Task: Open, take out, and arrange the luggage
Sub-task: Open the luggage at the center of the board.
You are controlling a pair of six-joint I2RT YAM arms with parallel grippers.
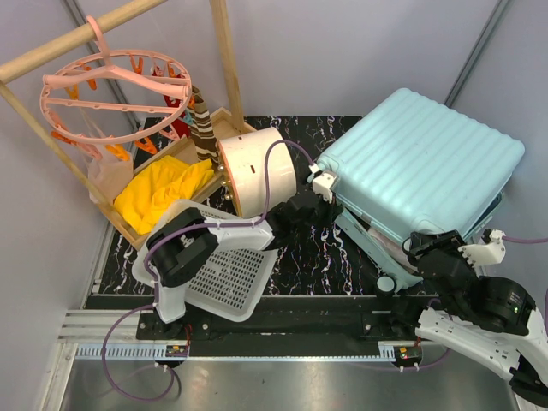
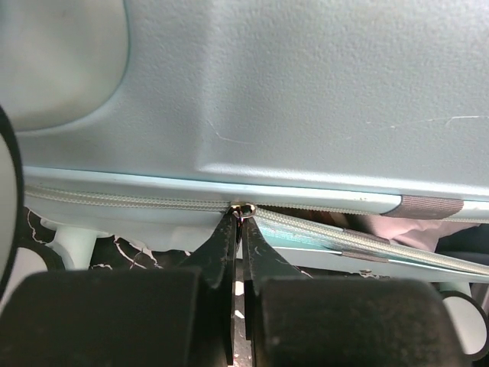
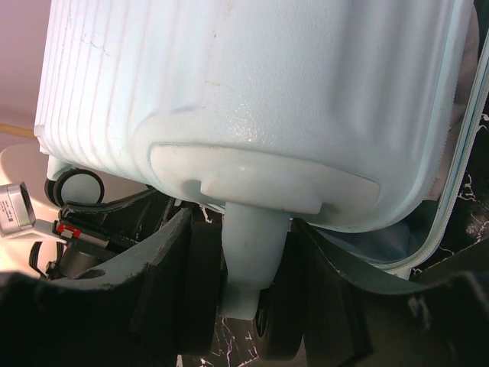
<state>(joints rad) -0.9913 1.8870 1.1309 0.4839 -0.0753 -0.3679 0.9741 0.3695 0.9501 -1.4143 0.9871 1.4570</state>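
The pale mint-blue luggage [image 1: 419, 163] lies tilted on the black marble mat at the right, ribbed shell up. My left gripper [image 1: 321, 205] is at its left corner. In the left wrist view the gripper [image 2: 243, 218] is shut on the metal zipper pull [image 2: 244, 207]. Right of the pull the zip [image 2: 336, 229] gapes, and pinkish contents show inside. My right gripper [image 1: 428, 253] is at the luggage's near edge. In the right wrist view its fingers [image 3: 244, 229] are shut on the pale wheel post [image 3: 252, 252], with the black wheel [image 3: 279, 329] below.
A white perforated basket [image 1: 227, 274] lies by the left arm's base. A cream-and-orange drawer box [image 1: 257, 171] stands left of the luggage. Left of it are a wooden tray with a yellow cloth [image 1: 163, 193], a wooden rack post [image 1: 227, 60] and a pink round peg hanger [image 1: 116, 90].
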